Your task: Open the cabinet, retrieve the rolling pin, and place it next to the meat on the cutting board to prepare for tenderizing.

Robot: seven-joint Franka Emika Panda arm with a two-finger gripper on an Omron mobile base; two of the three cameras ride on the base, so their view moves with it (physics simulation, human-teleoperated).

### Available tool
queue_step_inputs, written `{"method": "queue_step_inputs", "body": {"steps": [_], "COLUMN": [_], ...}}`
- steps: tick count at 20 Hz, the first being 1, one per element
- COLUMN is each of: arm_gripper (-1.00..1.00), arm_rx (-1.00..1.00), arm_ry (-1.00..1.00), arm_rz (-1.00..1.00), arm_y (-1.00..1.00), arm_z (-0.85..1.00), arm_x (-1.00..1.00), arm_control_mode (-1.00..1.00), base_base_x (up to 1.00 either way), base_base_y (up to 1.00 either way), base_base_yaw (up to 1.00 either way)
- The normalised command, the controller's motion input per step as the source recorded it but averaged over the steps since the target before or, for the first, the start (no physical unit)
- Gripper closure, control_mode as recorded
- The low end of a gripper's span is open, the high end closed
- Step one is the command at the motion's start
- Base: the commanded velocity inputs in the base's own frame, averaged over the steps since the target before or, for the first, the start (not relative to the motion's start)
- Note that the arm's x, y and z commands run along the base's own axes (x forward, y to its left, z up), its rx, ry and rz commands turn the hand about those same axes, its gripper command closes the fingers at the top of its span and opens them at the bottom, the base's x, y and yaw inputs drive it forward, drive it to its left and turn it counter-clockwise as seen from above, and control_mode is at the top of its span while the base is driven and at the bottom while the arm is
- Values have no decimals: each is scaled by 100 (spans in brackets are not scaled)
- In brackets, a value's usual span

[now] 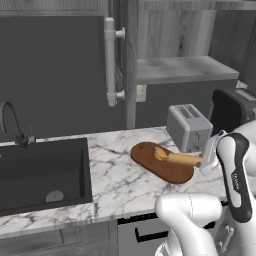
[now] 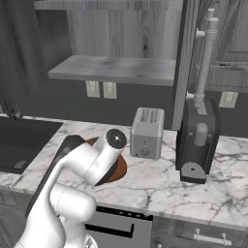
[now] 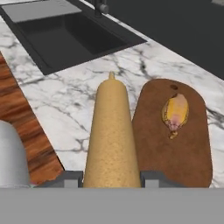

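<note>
Open marble counter (image 1: 120, 170) left of cutting board (image 1: 167, 170); toaster (image 1: 189, 127) close behind.

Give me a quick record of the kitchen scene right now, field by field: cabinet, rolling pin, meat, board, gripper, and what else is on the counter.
cabinet: door swung open, shelf bare
rolling pin: held between the gripper's fingers, lying over the board's edge
meat: on the cutting board, apart from the pin
cutting board: flat on the marble counter
gripper: shut on the rolling pin
sink: dark basin left of the board
toaster: silver, behind the board
coffee machine: right of the toaster
</note>
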Motion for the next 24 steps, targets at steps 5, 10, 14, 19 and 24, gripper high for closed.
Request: {"method": "queue_step_inputs", "body": {"steps": [5,10,14,19,24], "arm_gripper": [100,100,100,100,100], "arm_rx": [-6,-5,-4,-3,-2], "arm_ry": [0,0,0,0,0], "arm_rz": [13,14,15,14,12], "arm_y": [-2,-1,-1,-5,-3], "arm_z": [-20,-19,-22,-23,-22], "arm_x": [19,26,25,14,17], "arm_control_mode": [-100,-100,-100,-100,-100], "base_base_x": [0,0,0,0,0], "base_base_y": [0,0,0,0,0], "base_base_yaw": [0,0,0,0,0]}}
